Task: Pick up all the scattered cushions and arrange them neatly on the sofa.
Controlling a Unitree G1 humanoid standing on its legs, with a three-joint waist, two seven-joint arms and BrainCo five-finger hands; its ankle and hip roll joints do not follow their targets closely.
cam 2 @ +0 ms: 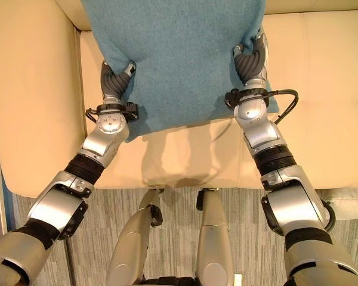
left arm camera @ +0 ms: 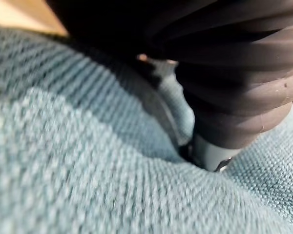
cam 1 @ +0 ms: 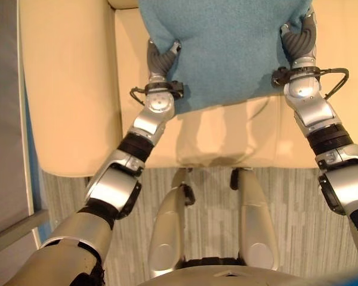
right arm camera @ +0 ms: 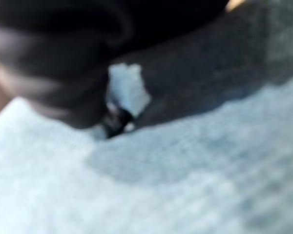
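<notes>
A teal knitted cushion (cam 1: 227, 47) hangs between my two hands over the cream sofa seat (cam 1: 227, 137) and throws a shadow on it. My left hand (cam 1: 161, 58) grips its left edge, with the thumb pressed onto the cloth. My right hand (cam 1: 298, 42) grips the right edge, where the fabric bunches up around it. Most of both hands' fingers are visible at the cushion's edges. In the left wrist view the teal weave (left arm camera: 88, 161) lies right against the dark cover. The right wrist view shows the same cloth (right arm camera: 185, 185) close up.
The sofa's broad cream armrest (cam 1: 65, 89) runs along the left, with a grey panel (cam 1: 3, 119) beyond it. Grey striped carpet (cam 1: 215, 196) lies in front of the seat's front edge. More cream seat (cam 2: 322, 89) extends to the right.
</notes>
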